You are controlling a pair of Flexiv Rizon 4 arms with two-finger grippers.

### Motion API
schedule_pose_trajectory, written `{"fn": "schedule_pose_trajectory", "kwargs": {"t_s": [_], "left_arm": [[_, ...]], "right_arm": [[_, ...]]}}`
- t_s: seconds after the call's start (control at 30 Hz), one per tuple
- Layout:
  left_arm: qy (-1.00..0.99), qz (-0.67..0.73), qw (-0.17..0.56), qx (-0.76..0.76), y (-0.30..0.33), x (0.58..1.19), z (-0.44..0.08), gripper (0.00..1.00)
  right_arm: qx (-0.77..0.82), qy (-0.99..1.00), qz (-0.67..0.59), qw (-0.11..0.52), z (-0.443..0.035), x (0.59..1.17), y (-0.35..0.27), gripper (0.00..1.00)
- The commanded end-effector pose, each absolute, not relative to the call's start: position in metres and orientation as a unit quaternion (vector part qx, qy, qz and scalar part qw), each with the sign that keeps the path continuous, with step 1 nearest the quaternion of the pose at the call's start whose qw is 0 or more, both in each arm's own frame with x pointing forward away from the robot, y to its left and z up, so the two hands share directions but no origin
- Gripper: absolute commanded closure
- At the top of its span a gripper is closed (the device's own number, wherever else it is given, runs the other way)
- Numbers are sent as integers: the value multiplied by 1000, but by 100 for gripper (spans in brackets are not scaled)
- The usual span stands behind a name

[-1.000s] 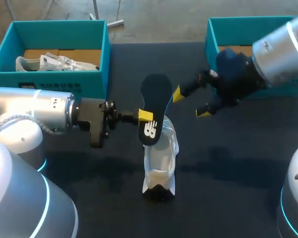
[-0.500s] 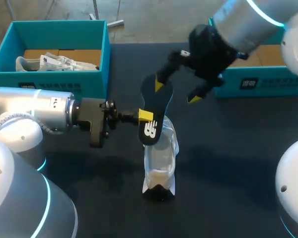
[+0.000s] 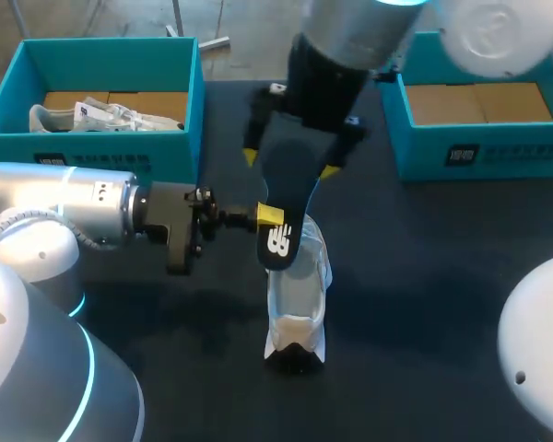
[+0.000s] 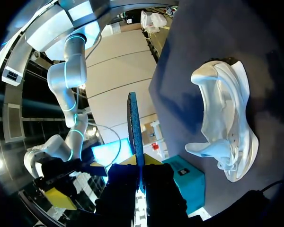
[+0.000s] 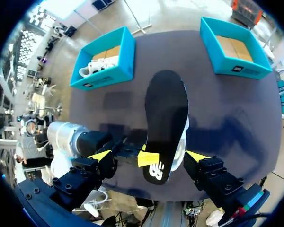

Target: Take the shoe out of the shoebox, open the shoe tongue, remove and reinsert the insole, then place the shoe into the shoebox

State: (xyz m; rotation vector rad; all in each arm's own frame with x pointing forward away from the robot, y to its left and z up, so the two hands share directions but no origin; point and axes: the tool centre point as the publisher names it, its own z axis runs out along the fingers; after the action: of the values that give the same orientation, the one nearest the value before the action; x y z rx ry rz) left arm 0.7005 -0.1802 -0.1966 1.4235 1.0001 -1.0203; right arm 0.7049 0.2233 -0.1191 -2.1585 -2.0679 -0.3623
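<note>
Left pincer (image 3: 269, 215) clamps the dark insole (image 3: 286, 198) above the white shoe (image 3: 300, 295); right pincer (image 5: 148, 155) hovers spread open over it.

You've got one white logo (image 5: 156, 170) on the insole (image 5: 166, 113), heel end. Dark print strips on front walls of L shoebox (image 3: 90, 159) & R shoebox (image 3: 464, 154), tabletop's far edge: too small to read.

The dark table (image 3: 442, 276) bears a white shoe (image 3: 300, 304), left shoebox (image 3: 101, 147) and right shoebox (image 3: 498, 152).
</note>
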Motion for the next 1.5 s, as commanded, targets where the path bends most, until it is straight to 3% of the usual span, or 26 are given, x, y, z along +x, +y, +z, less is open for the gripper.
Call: {"fn": "schedule_pose_trajectory", "kwargs": {"t_s": [0.03, 0.47, 0.87, 1.1, 1.5], "left_arm": [[419, -427, 535, 597, -181, 700, -197, 100], [419, -427, 535, 597, -181, 700, -197, 100], [419, -427, 535, 597, -181, 700, -197, 100], [419, -427, 535, 597, -181, 700, -197, 100], [419, -427, 535, 597, -181, 700, -197, 100]], "right_arm": [[-729, -681, 12, -69, -117, 704, 234, 0], [-733, -675, 35, -80, -112, 704, 242, 0], [-735, -675, -45, -31, -108, 695, 227, 0], [-734, -670, -110, 11, -104, 690, 211, 0], [-689, -665, -253, 138, -112, 693, 185, 0]]}}
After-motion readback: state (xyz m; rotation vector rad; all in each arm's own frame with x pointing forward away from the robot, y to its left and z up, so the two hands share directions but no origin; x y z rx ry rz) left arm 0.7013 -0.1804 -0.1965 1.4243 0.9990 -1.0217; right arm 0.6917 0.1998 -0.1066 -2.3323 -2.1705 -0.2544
